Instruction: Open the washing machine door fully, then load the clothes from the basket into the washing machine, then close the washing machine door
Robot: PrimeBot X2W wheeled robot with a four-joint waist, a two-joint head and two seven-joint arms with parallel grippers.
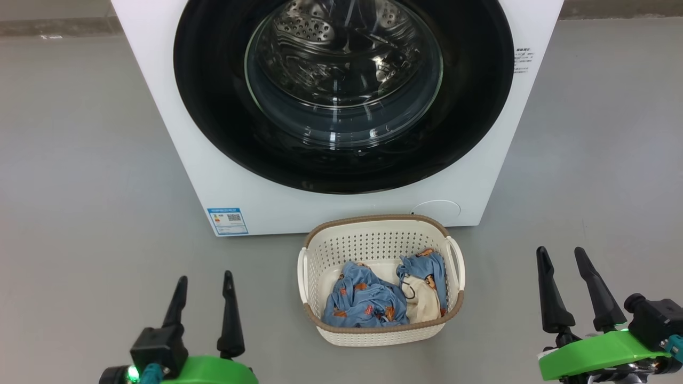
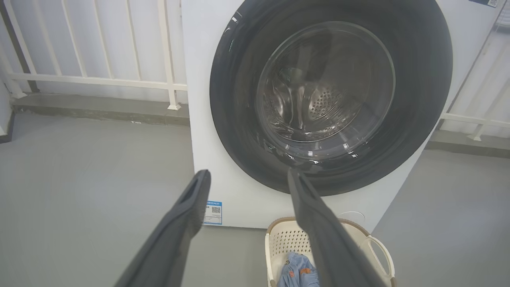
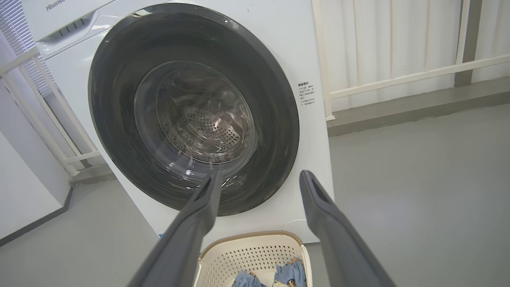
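Jaws on both grippers stand spread, holding nothing. In the head view the left gripper (image 1: 206, 275) sits at between 8 and 9 o'clock from the basket (image 1: 373, 220) and the right gripper (image 1: 560, 250) at 4 o'clock, both well apart from it.

Washing machine door (image 1: 344, 80) shut flush against the washing machine (image 1: 160, 80). Steel drum seen through the glass. Basket on the grey floor (image 1: 80, 186) at 6 o'clock from the door, just in front of the machine. Clothes (image 1: 368, 301) all lie in it, heaped toward the near side.

Step in hand, by my reading: the first one, opening the door, not yet begun. Next move calls for one gripper to rise to the door's rim and pull it through a full swing. Neither handle nor hinge side is evident, so I cannot tell which edge to take.

Writing:
- "Hisens…" on the top panel (image 3: 59, 6), cut by the frame edge.
- Blue label sticker (image 1: 228, 221) at 7 o'clock from the door, with a QR code. Text too small to read.
- Small printed block (image 1: 523, 58) at 3 o'clock. Illegible.
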